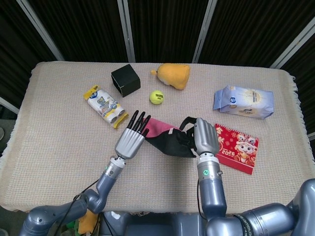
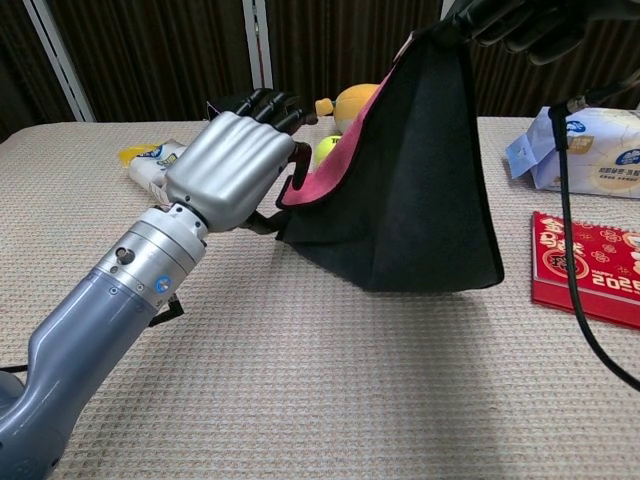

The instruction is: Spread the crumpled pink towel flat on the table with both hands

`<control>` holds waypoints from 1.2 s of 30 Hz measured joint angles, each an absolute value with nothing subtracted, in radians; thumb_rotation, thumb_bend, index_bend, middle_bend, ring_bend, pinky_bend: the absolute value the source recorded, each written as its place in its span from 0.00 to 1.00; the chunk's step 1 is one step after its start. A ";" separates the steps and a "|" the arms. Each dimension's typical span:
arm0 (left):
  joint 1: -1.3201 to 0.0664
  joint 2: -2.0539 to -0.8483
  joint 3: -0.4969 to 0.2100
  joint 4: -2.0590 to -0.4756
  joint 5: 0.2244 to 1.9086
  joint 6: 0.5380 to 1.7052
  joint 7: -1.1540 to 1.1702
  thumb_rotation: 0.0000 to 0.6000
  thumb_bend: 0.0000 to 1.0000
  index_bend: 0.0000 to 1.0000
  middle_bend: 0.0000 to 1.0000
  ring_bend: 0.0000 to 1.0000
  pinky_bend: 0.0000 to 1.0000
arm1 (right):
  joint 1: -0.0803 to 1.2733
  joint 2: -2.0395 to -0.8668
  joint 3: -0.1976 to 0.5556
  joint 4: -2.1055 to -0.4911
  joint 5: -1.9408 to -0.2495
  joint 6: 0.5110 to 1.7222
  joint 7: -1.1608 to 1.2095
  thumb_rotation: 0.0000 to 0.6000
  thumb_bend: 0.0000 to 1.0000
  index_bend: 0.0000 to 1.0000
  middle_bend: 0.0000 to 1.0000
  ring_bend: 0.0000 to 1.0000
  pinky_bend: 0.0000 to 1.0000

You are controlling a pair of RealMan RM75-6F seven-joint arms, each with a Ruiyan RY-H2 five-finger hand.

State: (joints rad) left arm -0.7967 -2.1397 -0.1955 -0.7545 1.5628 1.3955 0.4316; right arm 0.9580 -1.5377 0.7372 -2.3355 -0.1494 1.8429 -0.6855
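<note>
The towel (image 1: pixel 167 138), pink on one face and black on the other, hangs in the air over the table's middle. In the chest view the towel (image 2: pixel 410 180) drapes down from its top corner, its lower edge just above the tabletop. My right hand (image 1: pixel 205 137) grips that top corner, and in the chest view the right hand (image 2: pixel 520 20) sits at the upper frame edge. My left hand (image 1: pixel 131 140) is at the towel's left edge, fingers apart. In the chest view the left hand (image 2: pixel 232 168) has one bent finger at the pink hem, the thumb below; no grip shows.
Behind the towel stand a black box (image 1: pixel 125 79), a yellow plush (image 1: pixel 173 75) and a tennis ball (image 1: pixel 156 97). A snack packet (image 1: pixel 104 104) lies at the left, a blue-white pack (image 1: pixel 243 102) and a red calendar (image 1: pixel 236 147) at the right. A black cable (image 2: pixel 570 200) hangs from the right arm.
</note>
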 measured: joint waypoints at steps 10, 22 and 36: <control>-0.841 -2.172 -0.236 -0.649 1.548 1.404 0.383 1.00 0.24 0.51 0.13 0.00 0.00 | 0.943 -1.515 0.736 -2.332 -0.139 1.814 -0.674 1.00 0.62 0.77 1.00 1.00 0.97; -0.859 -2.189 -0.242 -0.616 1.524 1.390 0.367 1.00 0.36 0.56 0.13 0.00 0.00 | 0.932 -1.489 0.734 -2.339 -0.127 1.791 -0.658 1.00 0.62 0.77 1.00 1.00 0.97; -0.872 -2.181 -0.248 -0.605 1.505 1.385 0.370 1.00 0.41 0.62 0.14 0.00 0.00 | 0.926 -1.467 0.725 -2.343 -0.115 1.771 -0.640 1.00 0.62 0.77 1.00 1.00 0.97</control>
